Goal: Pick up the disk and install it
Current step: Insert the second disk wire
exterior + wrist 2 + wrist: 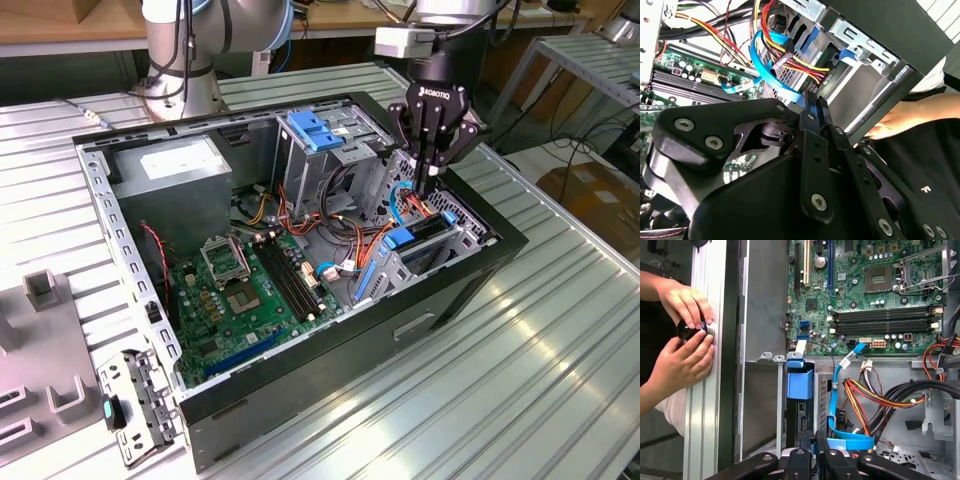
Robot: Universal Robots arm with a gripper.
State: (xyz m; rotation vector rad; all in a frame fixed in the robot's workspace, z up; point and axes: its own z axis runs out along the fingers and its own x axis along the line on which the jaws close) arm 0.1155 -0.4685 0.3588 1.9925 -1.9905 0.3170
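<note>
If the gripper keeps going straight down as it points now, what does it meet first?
Probably the drive bay right under the gripper, among the blue cable and orange wires. Depth is unclear, so a cable may come first.

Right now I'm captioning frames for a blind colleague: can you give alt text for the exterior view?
A black robot gripper reaches down into an open desktop computer case lying on a ribbed metal table, at the drive bay toward the exterior view's right, where a blue carrier bracket sits. The green motherboard lies exposed, with a blue caddy atop the grey drive cage.
</note>
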